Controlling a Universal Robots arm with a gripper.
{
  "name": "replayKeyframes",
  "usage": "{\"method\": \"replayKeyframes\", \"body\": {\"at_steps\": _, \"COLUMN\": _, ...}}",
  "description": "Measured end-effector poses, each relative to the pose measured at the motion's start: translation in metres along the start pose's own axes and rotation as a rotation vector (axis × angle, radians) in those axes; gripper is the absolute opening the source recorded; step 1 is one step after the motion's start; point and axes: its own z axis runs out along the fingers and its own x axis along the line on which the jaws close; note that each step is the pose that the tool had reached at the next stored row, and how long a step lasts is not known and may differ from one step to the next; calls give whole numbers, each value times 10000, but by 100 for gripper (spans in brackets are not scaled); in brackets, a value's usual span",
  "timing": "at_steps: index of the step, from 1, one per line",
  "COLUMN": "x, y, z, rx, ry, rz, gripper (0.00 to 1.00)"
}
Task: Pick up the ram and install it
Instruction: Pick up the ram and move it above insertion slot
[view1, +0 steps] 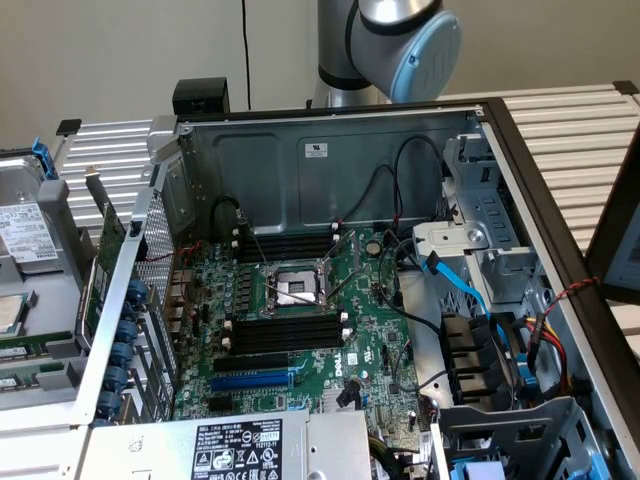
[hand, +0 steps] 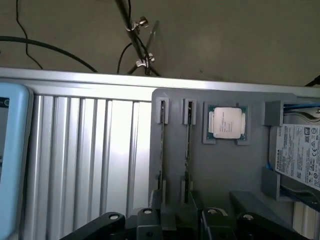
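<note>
Green ram (hand: 188, 150) (edge-on) — near spread fingers (hand: 147, 225)

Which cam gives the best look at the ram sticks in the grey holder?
Wrist view. Both ram sticks stand on edge in slots of the grey holder, nearly full length, beside the CPU. The exterior view catches them at its left edge, cropped, as thin strips beside the case.
</note>
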Motion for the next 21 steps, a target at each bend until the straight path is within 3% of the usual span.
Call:
{"method": "replayKeyframes", "body": {"at_steps": 10, "x": 111, "y": 4, "z": 183, "rx": 1, "ry": 0, "rz": 1, "gripper": 36}}
{"method": "replayKeyframes", "body": {"at_steps": 13, "x": 136, "y": 6, "z": 237, "rx": 0, "ry": 0, "rz": 1, "gripper": 38}}
{"method": "replayKeyframes", "body": {"at_steps": 14, "x": 144, "y": 6, "z": 255, "rx": -1, "ry": 1, "rz": 1, "gripper": 44}}
{"method": "replayKeyframes", "body": {"at_steps": 21, "x": 182, "y": 10, "z": 382, "rx": -1, "ry": 1, "rz": 1, "gripper": 44}}
